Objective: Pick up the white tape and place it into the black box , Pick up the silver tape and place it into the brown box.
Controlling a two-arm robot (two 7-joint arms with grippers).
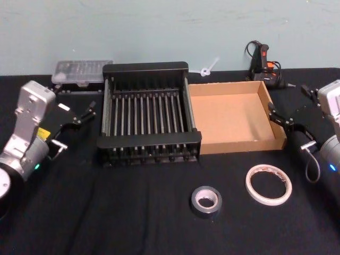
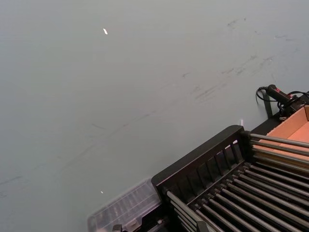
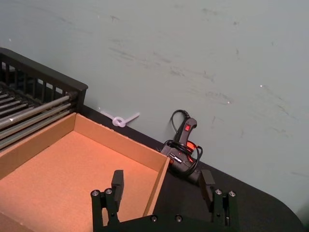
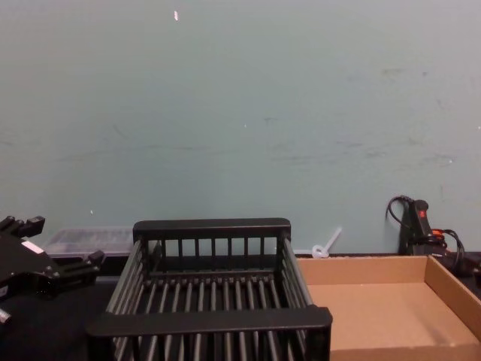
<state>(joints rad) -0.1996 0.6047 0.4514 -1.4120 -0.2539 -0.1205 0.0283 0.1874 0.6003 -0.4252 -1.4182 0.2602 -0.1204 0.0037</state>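
Observation:
The white tape (image 1: 268, 184) lies flat on the black table near the front right. Just left of it lies the silver tape (image 1: 206, 201). The black box (image 1: 145, 68) stands mid-table with bare slats, also in the chest view (image 4: 211, 228). Against its right side sits the brown box (image 1: 228, 117), bare inside (image 3: 58, 169). My left gripper (image 1: 89, 111) hovers open to the left of the black box (image 4: 66, 239). Open as well, my right gripper (image 1: 291, 106) hangs over the brown box's right wall (image 3: 162, 186). Neither holds anything.
A clear plastic case (image 1: 82, 71) lies behind the black box's left corner. A black glue gun (image 1: 263, 61) with its cord sits behind the brown box, and a small white plastic piece (image 1: 209, 68) lies by the wall. The wall closes off the back.

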